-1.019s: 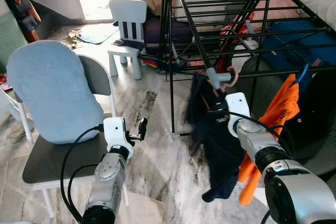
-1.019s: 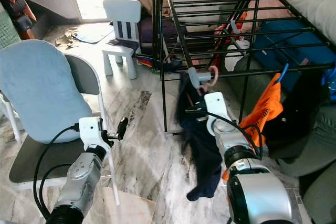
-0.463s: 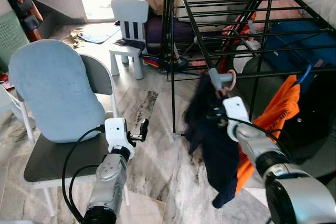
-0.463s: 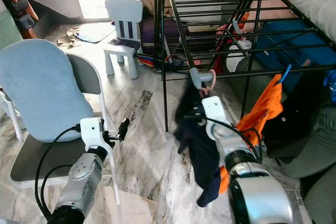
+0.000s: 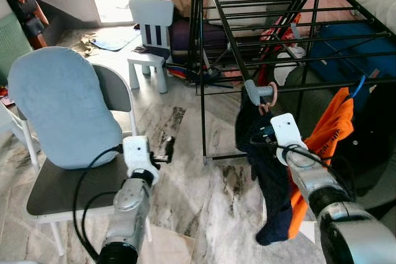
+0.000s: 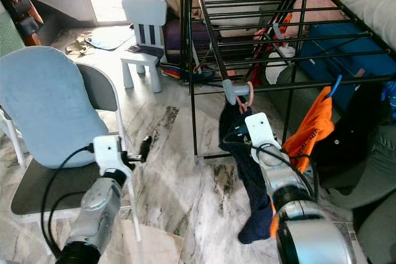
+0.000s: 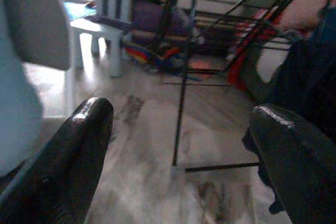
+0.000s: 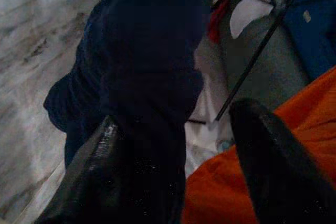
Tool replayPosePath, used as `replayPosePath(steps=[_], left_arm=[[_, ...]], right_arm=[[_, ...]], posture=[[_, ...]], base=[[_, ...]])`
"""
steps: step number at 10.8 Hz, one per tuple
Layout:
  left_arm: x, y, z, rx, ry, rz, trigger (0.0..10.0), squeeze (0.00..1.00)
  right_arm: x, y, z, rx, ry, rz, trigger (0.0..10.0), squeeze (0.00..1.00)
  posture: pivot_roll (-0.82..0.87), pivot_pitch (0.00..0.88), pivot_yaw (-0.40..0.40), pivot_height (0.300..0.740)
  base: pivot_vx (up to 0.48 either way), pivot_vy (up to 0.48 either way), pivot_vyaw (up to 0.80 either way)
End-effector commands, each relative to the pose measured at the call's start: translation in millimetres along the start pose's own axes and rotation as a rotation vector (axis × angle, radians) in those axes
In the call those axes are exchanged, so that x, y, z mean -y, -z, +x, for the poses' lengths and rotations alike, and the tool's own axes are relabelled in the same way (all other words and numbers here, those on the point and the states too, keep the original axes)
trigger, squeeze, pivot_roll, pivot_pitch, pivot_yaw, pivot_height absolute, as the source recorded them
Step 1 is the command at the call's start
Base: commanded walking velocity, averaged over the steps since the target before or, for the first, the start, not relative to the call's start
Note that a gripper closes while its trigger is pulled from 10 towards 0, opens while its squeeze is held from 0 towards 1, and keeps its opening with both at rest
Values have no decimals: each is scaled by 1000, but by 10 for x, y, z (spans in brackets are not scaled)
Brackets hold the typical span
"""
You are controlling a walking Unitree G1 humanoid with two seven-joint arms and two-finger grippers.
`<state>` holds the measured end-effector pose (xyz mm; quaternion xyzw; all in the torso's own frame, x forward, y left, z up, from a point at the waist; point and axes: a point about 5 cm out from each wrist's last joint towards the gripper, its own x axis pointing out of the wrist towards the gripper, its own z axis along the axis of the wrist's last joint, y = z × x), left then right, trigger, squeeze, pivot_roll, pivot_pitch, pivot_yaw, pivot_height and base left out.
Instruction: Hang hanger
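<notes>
Hanger (image 5: pixel 270 93): pink hook looped over the front rail of the black drying rack (image 5: pixel 260 23), right at the grey corner joint at the rack's front-left corner. Dark navy garment (image 5: pixel 267 171) hangs from it, long axis vertical, hem trailing down close to the floor; hanger body itself is hidden under the cloth. Right gripper (image 8: pixel 173 166) sits just below the hook, against the garment; in the right wrist view its fingers (image 8: pixel 273 156) are spread apart with navy cloth lying over one and nothing pinched between them, so released. An orange garment (image 5: pixel 325 134) hangs on the same front rail, just beside the navy one toward the robot's right, touching it low down. Left gripper (image 7: pixel 181 145) hovers apart from the rack, over the floor, fingers wide, holding nothing. Floor (image 5: pixel 185 171) is grey-veined marble tile. Folding chair (image 5: pixel 74 171) with a light blue cushion (image 5: pixel 62 106) stands at the robot's left; a small white child's chair (image 5: pixel 150 38) stands farther back near a bright doorway. Blue bag (image 5: pixel 352 51) and clutter behind the rack.
</notes>
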<state>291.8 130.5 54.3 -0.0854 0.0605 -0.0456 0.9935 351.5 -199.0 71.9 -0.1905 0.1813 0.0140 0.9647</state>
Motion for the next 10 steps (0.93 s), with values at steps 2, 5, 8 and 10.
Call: replayPosePath(steps=[2, 5, 8, 10], left_arm=[[26, 7, -29, -9, 9, 13, 10000, 0], [31, -35, -9, 6, -1, 61, 10000, 0], [16, -4, -31, -4, -24, 74, 10000, 0], [51, -15, -12, 1, -24, 82, 10000, 0]], right_arm=[[57, -138, -39, 104, 60, -31, 10000, 1000], [70, -127, -173, 167, 152, -1, 10000, 1000], [77, -119, -282, 194, 175, 15, 10000, 1000], [67, -142, -336, 210, 187, 22, 10000, 1000]], posture=[[-176, 0, -5, 740], [-178, 0, 5, 740], [-178, 0, 8, 740], [-179, 0, 2, 740]], base=[[0, 0, 0], [0, 0, 0], [0, 0, 0], [0, 0, 0]])
